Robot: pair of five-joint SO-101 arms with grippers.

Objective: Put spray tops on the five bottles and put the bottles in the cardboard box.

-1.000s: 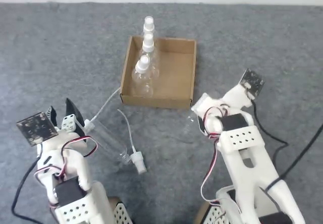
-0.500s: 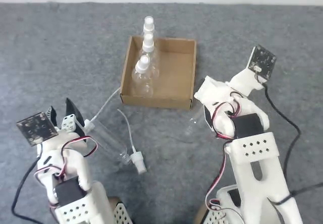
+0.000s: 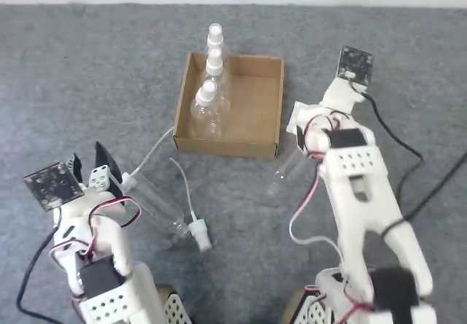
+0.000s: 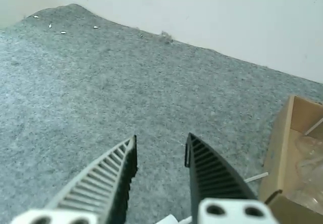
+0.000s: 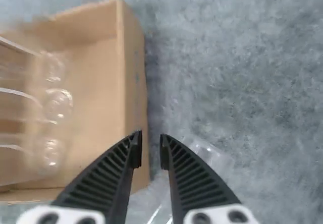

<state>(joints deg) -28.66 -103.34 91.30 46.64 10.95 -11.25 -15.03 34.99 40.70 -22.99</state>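
1. The cardboard box (image 3: pixel 252 109) is set open on the grey carpet (image 3: pixel 87 68), beyond both arms and roughly midway between them.
2. Three bottles (image 3: pixel 217 83) with white spray tops are lined up inside the box along the wall on the left arm's side. The farthest top is seen past the box's far wall. They stand upright.
3. A fourth bottle (image 3: pixel 283 172), clear and without a top, is laid on the carpet just outside the box corner nearest the right arm.
4. The right gripper (image 5: pixel 150 137) is held low beside the box's outer wall, over the end of that fourth bottle. Its fingers are almost closed, and carpet and box wall are seen through the narrow gap at the tips.
5. A fifth bottle (image 3: pixel 157 203), also clear and without a top, is laid on the carpet in front of the left arm, short of the box.
6. A loose spray top (image 3: pixel 199 233) is placed at that bottle's near end, with its thin tube curved back toward the box.
7. A second thin tube (image 3: pixel 155 147) is stretched from beside the left gripper (image 4: pixel 161 141) to the box's near corner.
8. The left gripper is held above the carpet with its fingers partly open, and bare carpet is seen between them. A pale wall (image 4: pixel 227 17) is seen beyond the carpet's edge.
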